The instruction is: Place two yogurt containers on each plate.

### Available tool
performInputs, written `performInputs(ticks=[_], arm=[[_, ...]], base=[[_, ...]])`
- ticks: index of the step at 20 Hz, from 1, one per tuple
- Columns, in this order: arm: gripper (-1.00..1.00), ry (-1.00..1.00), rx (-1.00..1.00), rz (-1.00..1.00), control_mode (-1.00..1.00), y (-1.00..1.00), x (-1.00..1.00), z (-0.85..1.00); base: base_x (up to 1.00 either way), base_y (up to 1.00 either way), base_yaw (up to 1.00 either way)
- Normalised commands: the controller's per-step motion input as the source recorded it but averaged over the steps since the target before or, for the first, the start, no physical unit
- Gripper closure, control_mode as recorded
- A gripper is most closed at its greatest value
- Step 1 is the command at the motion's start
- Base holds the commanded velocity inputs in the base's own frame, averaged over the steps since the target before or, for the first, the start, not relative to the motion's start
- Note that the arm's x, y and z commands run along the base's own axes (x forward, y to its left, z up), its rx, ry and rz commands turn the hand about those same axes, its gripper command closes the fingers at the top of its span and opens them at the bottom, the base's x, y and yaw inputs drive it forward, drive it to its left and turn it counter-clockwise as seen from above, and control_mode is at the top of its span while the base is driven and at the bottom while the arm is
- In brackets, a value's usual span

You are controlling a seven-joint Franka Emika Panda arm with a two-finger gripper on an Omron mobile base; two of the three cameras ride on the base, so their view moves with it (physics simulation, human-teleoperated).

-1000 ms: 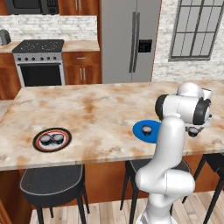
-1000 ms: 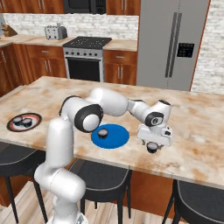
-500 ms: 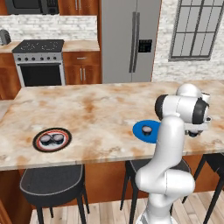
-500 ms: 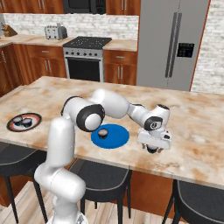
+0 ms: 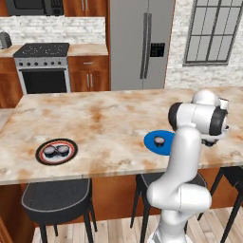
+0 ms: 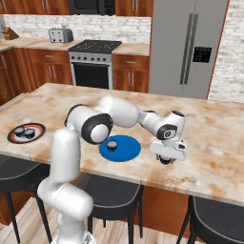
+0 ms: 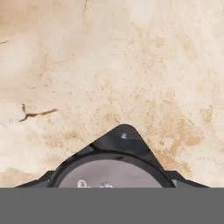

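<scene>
Marble-patterned beige island counter [image 6: 209, 124] fronts a kitchen of wooden cabinets, a steel refrigerator [image 6: 188, 45] and a black-topped range [image 6: 93, 62]. At the far left of the right base view lies the round black plate with a red-orange ring [image 6: 26, 133], bearing two small dark yogurt cups with pale tops [image 5: 56, 151]. Centre frame lies the plain bright-blue round plate [image 6: 120, 148], carrying one such cup [image 6: 112, 144]. Right of the blue plate, the white arm's two-finger gripper [image 6: 165, 159] is lowered to the counter over a fourth yogurt cup [image 7: 114, 171], whose grey lid and dark rim occupy the bottom centre of the hand view. Whether the jaws are spread or already pinching the cup cannot be told (the finger tips are hidden in every view).

Judged step: grasping this last cup for the blue plate. To do it well, keep the cup centred between the fingers, close squarely on its sides, lift straight up, then set it down beside, not upon, the cup already there.
</scene>
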Motion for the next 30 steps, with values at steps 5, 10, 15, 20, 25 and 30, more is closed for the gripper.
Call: performInputs(ticks=[5, 10, 15, 20, 25, 30], arm=[[1.0, -0.14, 0.08, 0.23, -1.0, 0.71, 0.0, 0.47], [1.0, -0.11, 0.01, 0.41, -1.0, 1.0, -0.17, 0.1], [1.0, -0.14, 0.0, 0.29, -1.0, 0.94, 0.07, 0.24], [1.0, -0.01, -0.09, 0.05, -1.0, 0.38, 0.08, -0.07], [1.0, 0.03, -0.08, 0.0, -1.0, 0.14, 0.26, -0.29], [1.0, 0.06, -0.06, 0.0, -1.0, 0.01, 0.15, -0.16]], base=[[0.0, 0.0, 0.0], [0.0, 0.0, 0.0], [0.0, 0.0, 0.0], [0.0, 0.0, 0.0], [0.0, 0.0, 0.0], [0.0, 0.0, 0.0]])
